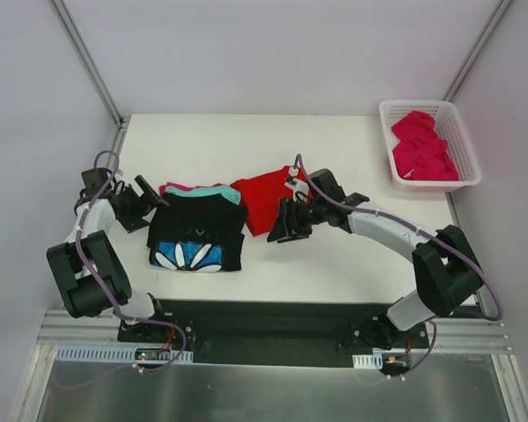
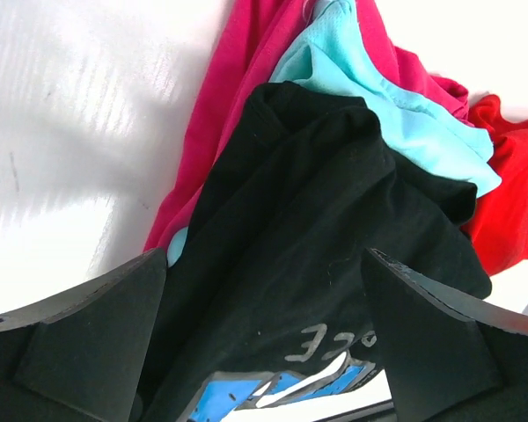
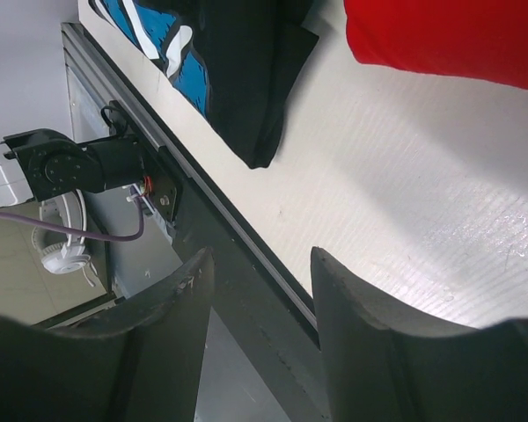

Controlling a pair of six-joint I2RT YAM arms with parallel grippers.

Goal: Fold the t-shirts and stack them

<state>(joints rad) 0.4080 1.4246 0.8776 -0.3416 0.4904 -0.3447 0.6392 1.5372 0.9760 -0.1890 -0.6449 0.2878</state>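
Closest to the arm bases, left of centre in the overhead view, the black shirt [image 1: 198, 230] with its blue-and-white flower print lies doubled into a rough block on the white table [image 1: 334, 255]. Its folds look creased in the left wrist view, so this fold seems roughly done but not tidy. At its left edge sits the left gripper [image 1: 156, 204], jaws spread wide with black cloth between them and nothing pinched. Whether it is about to take hold or has let go cannot be told. Right of centre the right gripper [image 3: 257, 268] hangs over bare table near the red shirt, its fingers partly apart and empty.

Just beyond the black shirt, the magenta-pink shirt [image 1: 178, 188] peeks out from under its far edge, along with a teal strip [image 2: 396, 114] that looks like a separate garment. That makes the start of a stack, probably three pieces deep. To the right of it, touching the pile's far right corner, the red shirt [image 1: 262, 202] lies beside the stack, not on it; it looks loosely gathered, so it likely needs folding and placing.

Farthest away, at upper right, the white basket [image 1: 469, 149] holds crumpled pink cloth [image 1: 422, 149], seemingly untouched, so a good share of the job appears to remain
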